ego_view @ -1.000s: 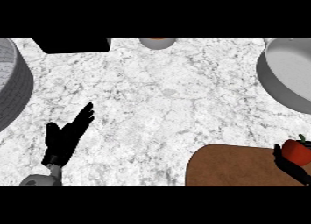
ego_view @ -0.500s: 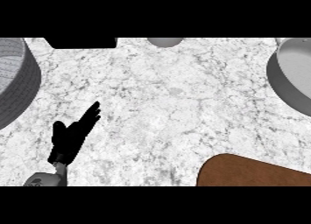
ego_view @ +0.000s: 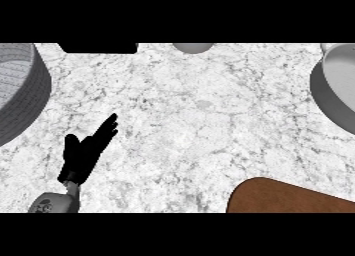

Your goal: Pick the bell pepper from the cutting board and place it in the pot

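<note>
The brown cutting board (ego_view: pixel 283 197) shows only as a corner at the lower right edge, with nothing visible on the part in view. No bell pepper appears anywhere. The grey pot (ego_view: pixel 344 90) sits at the right edge, cut off by the frame. My left hand (ego_view: pixel 88 150) rests at the lower left over the marble counter, fingers straight and pointing up and to the right, holding nothing. My right hand is out of the picture.
A large grey ribbed container (ego_view: pixel 10 92) stands at the left edge. A black object (ego_view: pixel 99 47) and a small grey round thing (ego_view: pixel 192 47) lie along the counter's far edge. White marble spreads across the middle.
The view has shifted, so pot and board slid toward the right edge. The right hand holding the red pepper, seen a second ago at lower right, has left the frame.
</note>
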Tool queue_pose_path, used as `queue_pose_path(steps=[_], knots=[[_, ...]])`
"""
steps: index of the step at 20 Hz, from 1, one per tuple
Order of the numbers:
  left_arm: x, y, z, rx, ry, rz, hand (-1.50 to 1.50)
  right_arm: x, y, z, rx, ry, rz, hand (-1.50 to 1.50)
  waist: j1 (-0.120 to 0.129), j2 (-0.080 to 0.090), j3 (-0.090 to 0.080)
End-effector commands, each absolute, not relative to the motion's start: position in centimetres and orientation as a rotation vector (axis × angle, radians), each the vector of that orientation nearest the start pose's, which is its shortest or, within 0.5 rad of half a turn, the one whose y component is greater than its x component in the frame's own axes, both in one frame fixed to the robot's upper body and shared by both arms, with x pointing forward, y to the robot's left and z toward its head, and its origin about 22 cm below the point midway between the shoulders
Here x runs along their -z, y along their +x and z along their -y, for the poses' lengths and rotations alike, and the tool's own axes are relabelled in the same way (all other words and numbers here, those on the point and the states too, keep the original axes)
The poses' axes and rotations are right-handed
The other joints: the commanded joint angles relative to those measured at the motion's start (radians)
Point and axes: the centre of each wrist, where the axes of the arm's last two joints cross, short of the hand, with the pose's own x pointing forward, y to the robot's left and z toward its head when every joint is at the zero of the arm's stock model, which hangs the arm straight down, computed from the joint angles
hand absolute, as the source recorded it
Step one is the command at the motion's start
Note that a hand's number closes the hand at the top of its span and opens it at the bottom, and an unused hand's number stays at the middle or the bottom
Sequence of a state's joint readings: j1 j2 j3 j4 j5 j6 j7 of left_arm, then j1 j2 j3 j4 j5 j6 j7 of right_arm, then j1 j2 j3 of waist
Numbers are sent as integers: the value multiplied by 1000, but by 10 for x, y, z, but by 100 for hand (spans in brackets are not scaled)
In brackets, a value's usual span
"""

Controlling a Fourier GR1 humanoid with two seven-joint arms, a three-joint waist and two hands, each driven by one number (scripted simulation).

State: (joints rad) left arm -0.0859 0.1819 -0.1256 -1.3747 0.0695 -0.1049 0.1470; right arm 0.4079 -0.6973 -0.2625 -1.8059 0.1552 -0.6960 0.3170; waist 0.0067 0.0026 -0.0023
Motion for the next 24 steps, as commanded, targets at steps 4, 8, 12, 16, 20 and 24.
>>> queue_pose_path(steps=[4, 8, 12, 16, 20, 24], knots=[[13, 273, -236, 296, -73, 1278, 0, -170, 210, 413, 63, -1372, 1168, 150, 18, 4, 1], [14, 273, -254, 292, -87, 1269, 0, -185, 241, 424, -28, -1353, 1067, 150, 17, 3, 1], [22, 269, -236, 308, -76, 1270, 0, -175, 281, 424, -99, -1346, 979, 150, 31, 6, 2], [22, 260, -227, 321, -82, 1292, 0, -183, 314, 430, -179, -1319, 928, 150, 43, 7, 3], [22, 259, -225, 337, -88, 1289, 0, -157, 316, 446, -340, -1459, 673, 150, 51, 10, 3], [20, 267, -218, 342, -111, 1299, 0, -138, 342, 442, -420, -1439, 522, 150, 69, 18, 4]])
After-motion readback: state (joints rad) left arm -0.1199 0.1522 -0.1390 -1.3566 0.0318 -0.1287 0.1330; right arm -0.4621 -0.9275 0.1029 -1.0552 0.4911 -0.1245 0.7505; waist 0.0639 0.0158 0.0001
